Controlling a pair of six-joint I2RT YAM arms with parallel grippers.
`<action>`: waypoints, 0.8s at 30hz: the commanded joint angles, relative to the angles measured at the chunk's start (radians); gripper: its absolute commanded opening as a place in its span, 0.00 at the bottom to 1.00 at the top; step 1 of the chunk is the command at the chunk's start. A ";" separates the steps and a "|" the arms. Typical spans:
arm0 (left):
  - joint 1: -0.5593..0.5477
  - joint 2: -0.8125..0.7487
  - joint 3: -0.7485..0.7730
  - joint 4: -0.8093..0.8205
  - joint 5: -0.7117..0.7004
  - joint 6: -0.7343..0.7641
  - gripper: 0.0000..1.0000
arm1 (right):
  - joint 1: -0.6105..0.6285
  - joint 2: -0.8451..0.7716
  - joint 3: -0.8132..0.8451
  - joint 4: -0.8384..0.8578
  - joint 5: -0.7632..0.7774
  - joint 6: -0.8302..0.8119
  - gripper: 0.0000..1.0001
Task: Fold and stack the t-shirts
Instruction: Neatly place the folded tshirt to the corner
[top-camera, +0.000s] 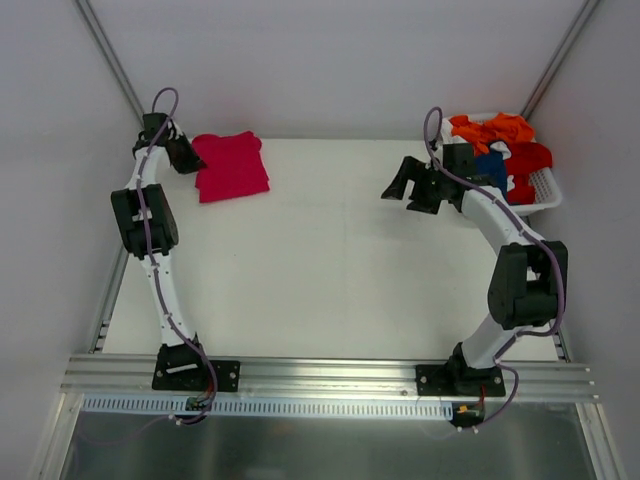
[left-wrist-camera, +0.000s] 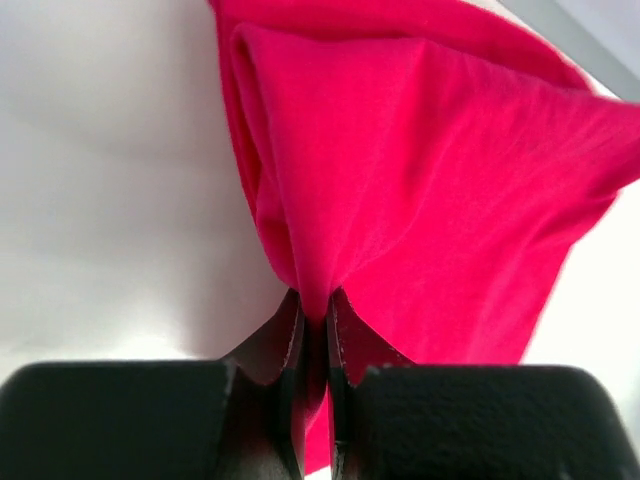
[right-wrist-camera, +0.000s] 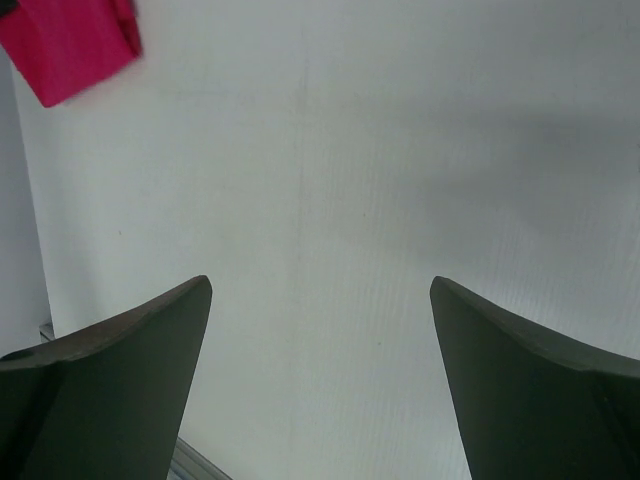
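A folded crimson-pink t-shirt (top-camera: 232, 166) lies at the table's far left. My left gripper (top-camera: 186, 153) is at its left edge, shut on a pinch of the pink cloth (left-wrist-camera: 400, 180), which bunches up between the jaws (left-wrist-camera: 316, 310). My right gripper (top-camera: 405, 185) hovers over bare table at the right, open and empty (right-wrist-camera: 320, 290). The pink shirt (right-wrist-camera: 70, 40) shows small in the right wrist view's top left corner. Orange (top-camera: 490, 129), dark blue (top-camera: 490, 168) and red (top-camera: 528, 160) t-shirts lie heaped in the basket.
A white slatted basket (top-camera: 545, 192) stands at the far right corner behind the right arm. An aluminium rail (top-camera: 330, 372) runs along the near edge with both arm bases on it. Grey walls close in the sides and back.
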 joint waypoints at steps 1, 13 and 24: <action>0.064 0.077 0.178 -0.144 -0.080 0.145 0.00 | 0.001 0.015 -0.015 -0.041 0.011 -0.019 0.96; 0.237 0.214 0.470 -0.156 -0.132 0.262 0.00 | 0.032 0.084 -0.012 -0.060 0.052 0.037 0.96; 0.249 0.192 0.471 -0.116 -0.128 0.328 0.73 | 0.108 0.128 0.045 -0.083 0.037 0.019 0.97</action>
